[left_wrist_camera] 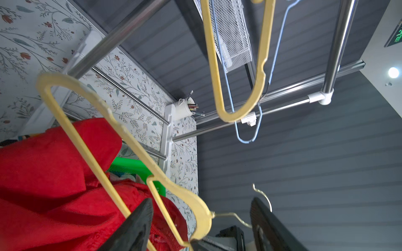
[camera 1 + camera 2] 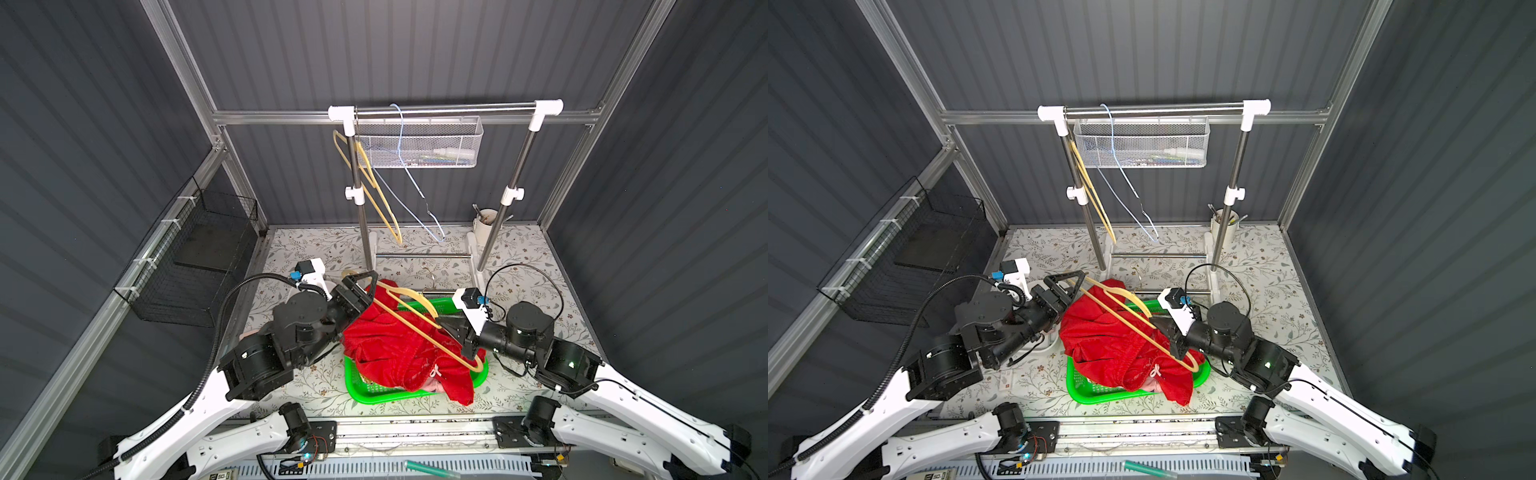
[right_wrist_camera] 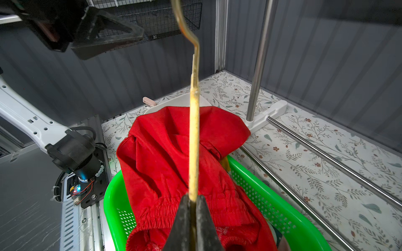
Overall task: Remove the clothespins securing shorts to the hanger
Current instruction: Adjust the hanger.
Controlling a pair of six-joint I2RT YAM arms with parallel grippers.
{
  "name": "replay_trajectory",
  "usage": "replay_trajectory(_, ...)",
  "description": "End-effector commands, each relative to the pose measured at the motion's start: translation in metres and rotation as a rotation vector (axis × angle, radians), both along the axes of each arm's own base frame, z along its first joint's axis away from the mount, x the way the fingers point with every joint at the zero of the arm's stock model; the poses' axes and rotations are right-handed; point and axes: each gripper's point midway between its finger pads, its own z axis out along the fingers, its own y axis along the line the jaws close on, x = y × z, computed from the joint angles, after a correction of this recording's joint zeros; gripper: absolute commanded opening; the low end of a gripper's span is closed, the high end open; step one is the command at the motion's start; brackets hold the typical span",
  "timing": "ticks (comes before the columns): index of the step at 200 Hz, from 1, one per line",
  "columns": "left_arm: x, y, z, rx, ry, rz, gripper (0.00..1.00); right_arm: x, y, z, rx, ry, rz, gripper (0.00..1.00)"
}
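We see the right gripper (image 3: 192, 201) pinched tight near the neck of a yellow plastic hanger (image 3: 194, 139), and its jaws meet on the thin bar. The hanger slants up across the scene to the left gripper (image 2: 368, 291). That gripper's 2 black fingers (image 1: 134, 226) stand apart near the hanger's far end. We cannot tell whether either finger touches it.

Under the hanger the red shorts (image 2: 390, 345) lie heaped in a green perforated basket (image 2: 357, 390) and spill over its rim. Their elastic waistband (image 3: 174, 206) lies just below the right gripper. Whether the cloth is caught on the bar we cannot tell. A little pink fabric (image 2: 434, 386) shows under the red at the basket's front.

The basket stands near the middle of the front edge of the floral worktop (image 2: 519, 257). In the right wrist view we find 1 pale pink clothespin (image 3: 149, 101) lying on the worktop beside a white tray (image 3: 174, 101) (the shorts hide most of that tray).

Along the back edge stands a steel clothes rack (image 2: 446, 109). From its rail hang 2 bare hangers, 1 yellow (image 2: 376, 195) and 1 blue (image 2: 415, 183), and a white mesh basket (image 2: 419, 143) is fixed to the wall behind it. A white cup of pens (image 2: 486, 224) stands near the back right corner.
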Motion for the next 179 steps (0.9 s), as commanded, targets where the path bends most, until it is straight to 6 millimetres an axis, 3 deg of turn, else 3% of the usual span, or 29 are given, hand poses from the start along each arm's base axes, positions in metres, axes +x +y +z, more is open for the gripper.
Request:
replay_trajectory(1, 0.011, -0.005, -0.001, -0.012, 0.003, -0.032, 0.72, 0.000, 0.005, 0.010, 0.045, -0.019, 0.015, 0.00)
replay_trajectory(54, 0.033, -0.008, -0.017, -0.122, 0.077, -0.047, 0.71, 0.003, 0.010, 0.011, 0.042, -0.021, 0.022, 0.00)
replay_trajectory(126, 0.047, 0.008, -0.049, -0.176, 0.207, -0.016, 0.68, 0.023, 0.014, 0.002, 0.029, 0.000, -0.034, 0.00)
replay_trajectory(179, 0.060, 0.007, -0.068, -0.265, 0.261, -0.028, 0.65, 0.026, 0.016, 0.012, 0.065, -0.024, -0.030, 0.00)
